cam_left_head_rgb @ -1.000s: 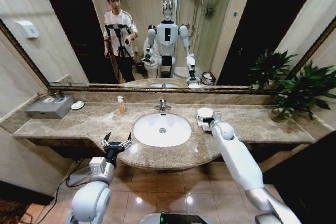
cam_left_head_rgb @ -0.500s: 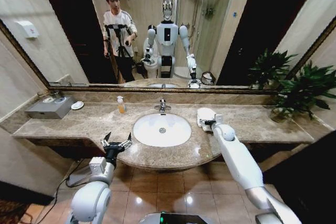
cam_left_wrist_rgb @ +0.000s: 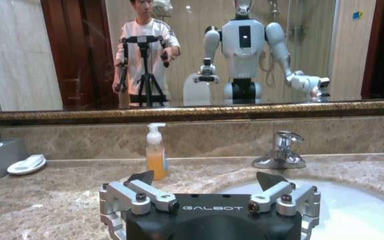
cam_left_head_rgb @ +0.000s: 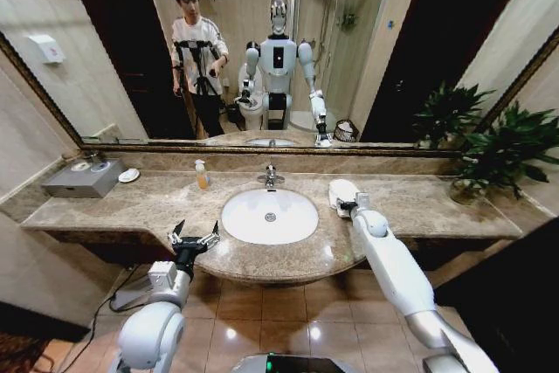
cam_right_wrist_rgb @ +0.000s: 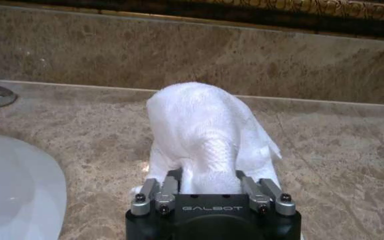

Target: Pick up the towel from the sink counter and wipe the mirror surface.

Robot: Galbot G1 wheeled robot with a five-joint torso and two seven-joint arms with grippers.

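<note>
Since the earlier frame, right tool (cam_right_wrist_rgb: 207,186), closing on the towel (cam_right_wrist_rgb: 204,131), has bunched it upward at basin's (cam_left_head_rgb: 270,216) three o'clock on the bench (cam_left_head_rgb: 157,203); a shallow pinch risks slippage. Left tool (cam_left_wrist_rgb: 209,191) released, idle.

White towel (cam_right_wrist_rgb: 205,130), mottled beige-brown sink counter (cam_left_head_rgb: 131,207), white basin (cam_left_head_rgb: 269,216)

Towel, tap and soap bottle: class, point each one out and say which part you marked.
towel (cam_right_wrist_rgb: 202,130), right wrist view, the top of the wad.
tap (cam_left_wrist_rgb: 282,150), left wrist view, the chrome body.
soap bottle (cam_left_wrist_rgb: 156,162), left wrist view, the orange lower part.
</note>
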